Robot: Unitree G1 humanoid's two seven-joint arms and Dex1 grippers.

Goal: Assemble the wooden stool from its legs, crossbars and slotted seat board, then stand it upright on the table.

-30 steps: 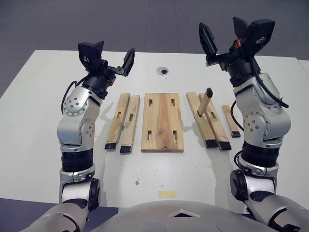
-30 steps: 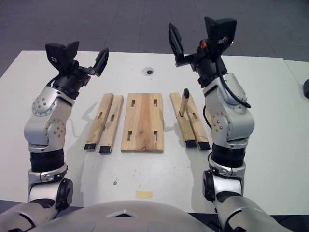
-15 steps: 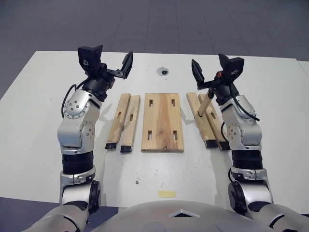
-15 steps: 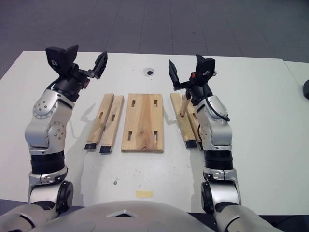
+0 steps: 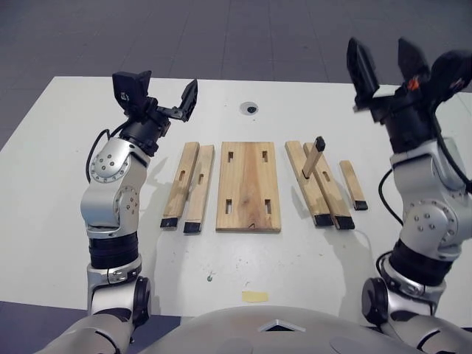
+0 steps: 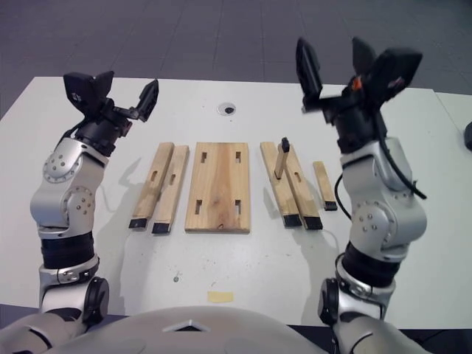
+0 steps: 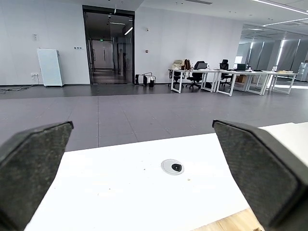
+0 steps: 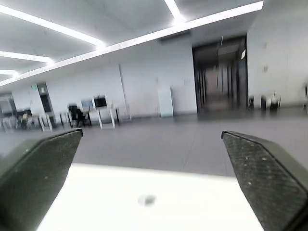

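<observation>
Two legs (image 5: pixel 181 183) lie untouched — below left end effector (image 5: pixel 166 88).

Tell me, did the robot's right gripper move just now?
Yes. The right gripper has lifted up and toward the robot's right, away from the upright crossbar it was hovering close to half a second ago.

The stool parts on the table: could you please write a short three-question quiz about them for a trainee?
1. True or false: the seat board has four slots.
2. The crossbar that sticks up stands in: A the seat board; B a leg right of the board; C a leg left of the board.
3. What do the left gripper and the right gripper hold?
Key: 1 true. 2 B. 3 nothing; both are open and empty.
</observation>
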